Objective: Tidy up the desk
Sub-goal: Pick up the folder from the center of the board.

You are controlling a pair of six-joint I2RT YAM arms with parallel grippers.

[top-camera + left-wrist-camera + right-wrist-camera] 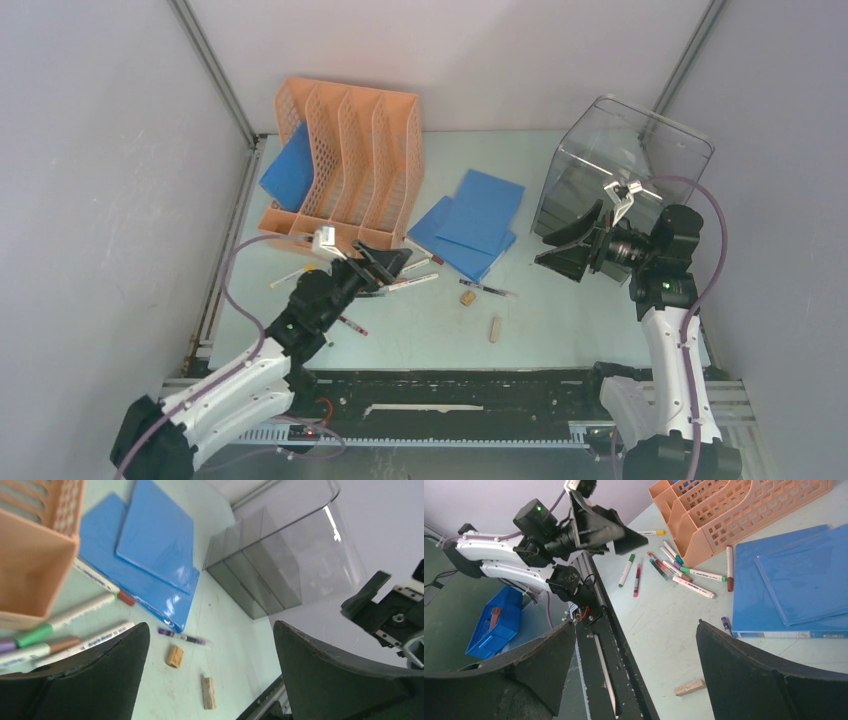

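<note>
The desk (570, 320) is a pale mint-green top. Several markers (410, 282) lie scattered at the foot of the orange file rack (345, 160). My left gripper (385, 262) hovers over them, open and empty; the left wrist view shows the markers (85, 610) beside its left finger and its jaws (211, 625) wide apart. Blue folders (470, 225) lie mid-desk. A purple pen (490, 290), a cork (467, 297) and a wooden block (494, 328) lie in front of them. My right gripper (565, 245) hangs open and empty in front of the clear drawer box (620, 170).
One blue folder (290, 165) stands in the rack's left slot. A black rail (614, 655) edges the near side of the desk, and a blue bin (496, 625) sits below, off the desk. Grey walls close the left, back and right sides.
</note>
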